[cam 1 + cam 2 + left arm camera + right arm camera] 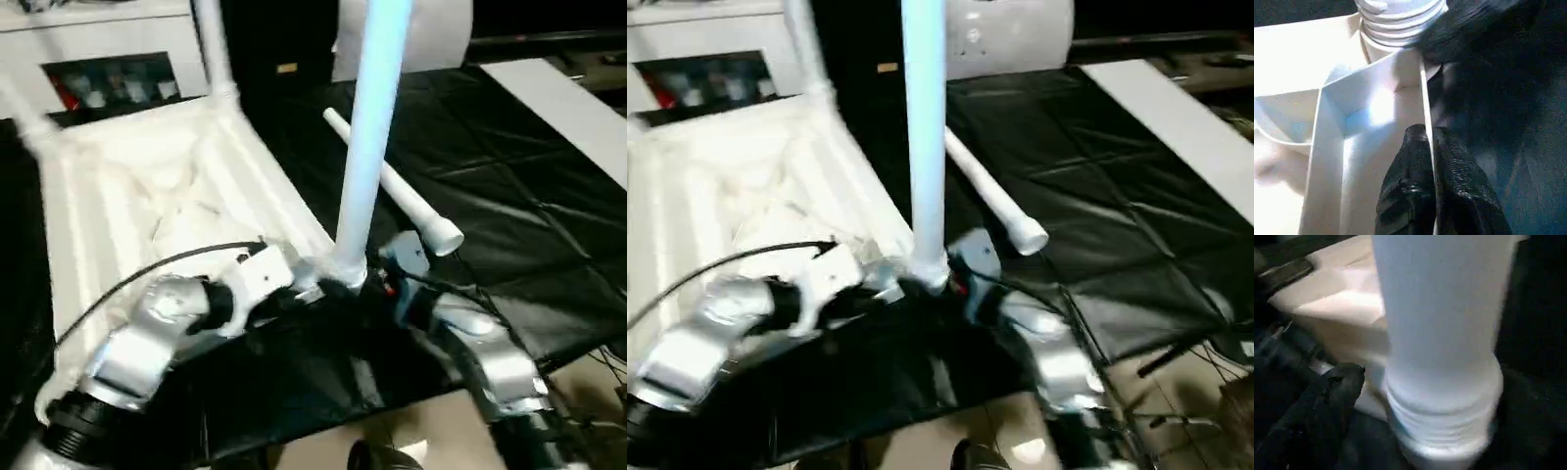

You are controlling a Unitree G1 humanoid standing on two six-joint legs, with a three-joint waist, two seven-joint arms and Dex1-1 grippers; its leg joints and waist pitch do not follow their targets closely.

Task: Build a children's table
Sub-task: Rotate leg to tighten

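The children's table top (pixel 127 186) lies upside down, its ribbed underside facing up. One white leg (pixel 372 137) stands upright in the near right corner socket. Further legs rise at the far corner (pixel 211 49) and the far left corner (pixel 20 113). A loose leg (pixel 402 191) lies on the black mat behind. My left gripper (pixel 299 279) is shut on the top's thin rim wall (pixel 1425 98), just beside that socket. My right gripper (pixel 377 279) sits at the upright leg's threaded base (pixel 1442 421), open, with one black finger (pixel 1337 387) standing apart from the leg.
A white cabinet with shelves (pixel 98 59) stands behind the table top. Black matting (pixel 509 196) covers the work table to the right, with a white panel (pixel 568 108) at its far edge. A black cable (pixel 147 269) arcs over my left forearm.
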